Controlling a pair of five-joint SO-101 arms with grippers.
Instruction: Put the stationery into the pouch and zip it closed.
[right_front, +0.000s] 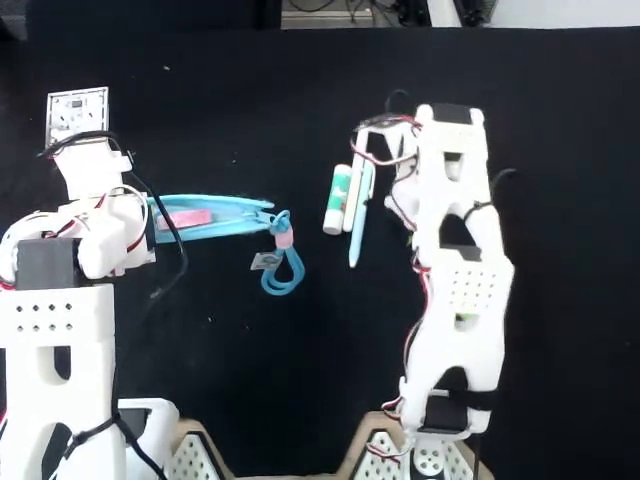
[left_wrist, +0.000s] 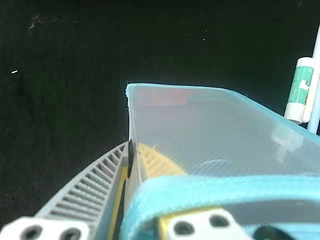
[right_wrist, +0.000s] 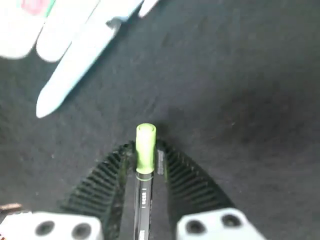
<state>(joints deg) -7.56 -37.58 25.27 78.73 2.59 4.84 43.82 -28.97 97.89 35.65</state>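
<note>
The light-blue mesh pouch (right_front: 215, 217) is held up in the air at the left of the black table, with a pink eraser (right_front: 186, 217) inside and its blue zipper loop (right_front: 283, 265) trailing right. My left gripper (right_front: 150, 222) is shut on the pouch's edge; in the left wrist view the pouch (left_wrist: 210, 135) spreads out from the gripper (left_wrist: 129, 152). A white-and-green glue stick (right_front: 339, 198) and a pale blue pen (right_front: 358, 215) lie side by side in the middle. Just right of them, my right gripper (right_wrist: 145, 155) is shut on a black pen with a green cap (right_wrist: 145, 145).
A white patterned plate (right_front: 77, 110) sits at the back left as part of the left arm. The glue stick (left_wrist: 300, 90) lies beyond the pouch's far end. The right arm's white body (right_front: 455, 270) stretches from the front edge to mid-table.
</note>
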